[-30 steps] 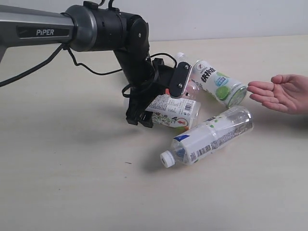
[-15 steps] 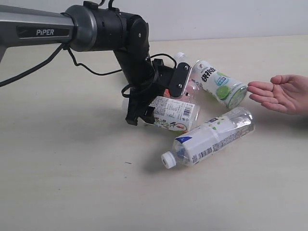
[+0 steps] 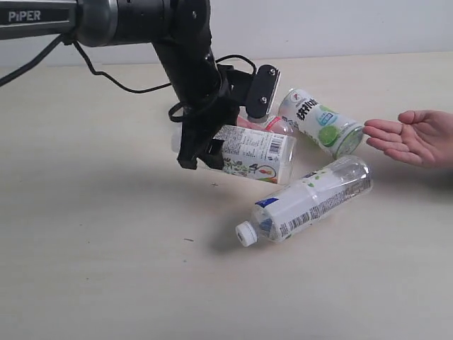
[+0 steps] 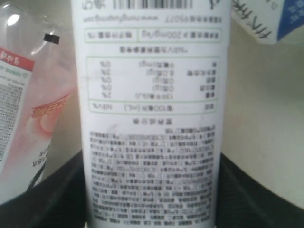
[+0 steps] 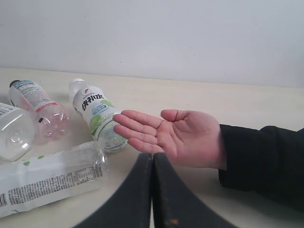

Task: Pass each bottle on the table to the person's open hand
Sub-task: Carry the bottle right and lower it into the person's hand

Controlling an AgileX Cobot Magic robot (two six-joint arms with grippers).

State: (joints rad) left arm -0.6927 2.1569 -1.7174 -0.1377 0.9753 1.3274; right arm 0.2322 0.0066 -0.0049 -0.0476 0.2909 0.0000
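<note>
Clamped in left fingers point(image 3: 187, 157): floral-label bottle point(image 3: 255, 152), held level, clear of worktop point(image 3: 106, 248), shadow beneath. Gripped near cap end, likely so the base leads toward person's open hand point(image 3: 417, 136), palm-up, well apart on the right. Lying on worktop: pink bottle point(image 3: 279, 126) behind, lime bottle point(image 3: 322, 124) near hand, white/blue bottle point(image 3: 311, 200) in front. Right fingers point(image 5: 137, 190) pressed together, empty, low facing the palm. Judged mid-handover.

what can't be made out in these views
- Pink bottle: exterior view, mostly behind the wrist of the left arm.
- Cap of the floral bottle: covered by the left gripper in the exterior view, cut off by the edge in the left wrist view.
- Its small print: blurred, left wrist view.
- Right gripper: outside the exterior view.
</note>
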